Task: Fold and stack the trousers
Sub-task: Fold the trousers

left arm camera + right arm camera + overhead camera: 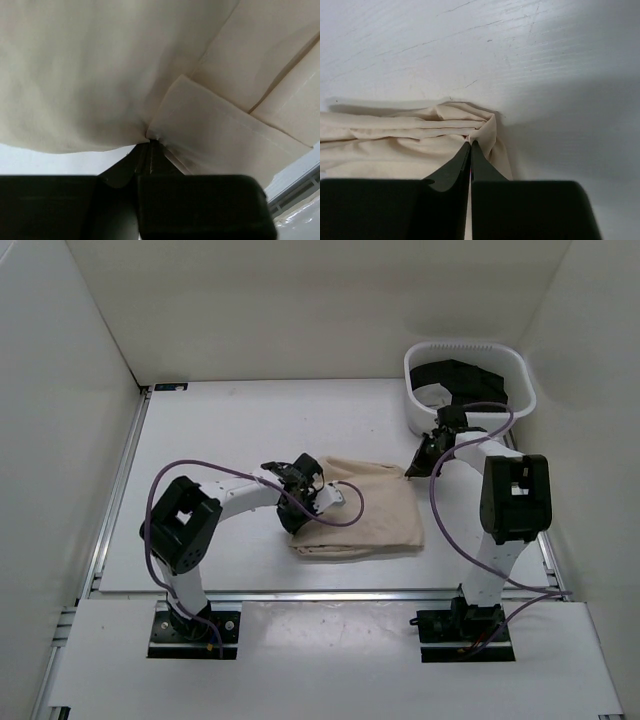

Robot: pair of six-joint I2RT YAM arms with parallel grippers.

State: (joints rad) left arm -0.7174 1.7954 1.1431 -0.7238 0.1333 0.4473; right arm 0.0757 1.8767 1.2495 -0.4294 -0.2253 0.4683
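I count one folded pair of beige trousers [365, 515]. My left gripper [149, 142] is clamped on its left edge, my right gripper [470, 143] on its far right corner. One white basket [416, 412] stands beyond.

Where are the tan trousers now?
In the top view, the folded beige cloth trousers lie mid-table, pinched by the left gripper at their left edge and the right gripper at their far right corner.
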